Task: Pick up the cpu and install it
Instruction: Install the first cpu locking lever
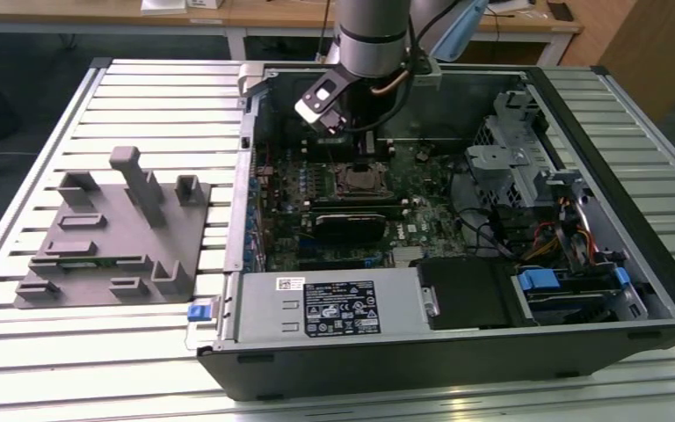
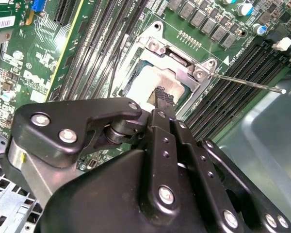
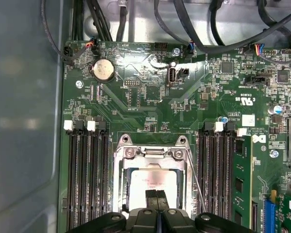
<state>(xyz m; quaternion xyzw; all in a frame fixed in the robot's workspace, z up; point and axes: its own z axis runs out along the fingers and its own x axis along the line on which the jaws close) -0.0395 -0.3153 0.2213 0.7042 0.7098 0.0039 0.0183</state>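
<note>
tool: your tool (image 3: 156,198) has its 2 fingers pressed together, no gap, nothing pinched between them.
tool position: in both wrist views the tips hang right over the socket, above the cpu's top. You can't tell from these views if they touch it.
cpu: the cpu (image 3: 141,182) lies flat inside the socket, pale top up, square to the frame, partly covered by your fingertips (image 2: 164,96).
socket frame: the metal socket frame (image 3: 153,152) surrounds the cpu on the sides you can see, with screws at its corners.
lever: a thin lever rod (image 2: 242,82) runs out from 1 frame corner, over the nearby slots.
memory slots: 2 banks of black memory slots (image 3: 87,179), 1 on each side of the socket. A green memory stick (image 3: 241,179) sits in the outermost slot of 1 bank.
motherboard: the green motherboard (image 3: 150,104) carries the socket. A coin cell (image 3: 103,70) sits beyond the slots, well apart from the tool.
arm: your arm (image 1: 375,31) reaches down into the open computer case (image 1: 431,365).
case contents: a white-labelled box (image 1: 326,303) lies along the case's near wall, apart from the socket.
fixture: a grey fixture (image 1: 115,233) stands on the slatted surface (image 1: 32,378), beside the case at the exterior view's left.
</note>
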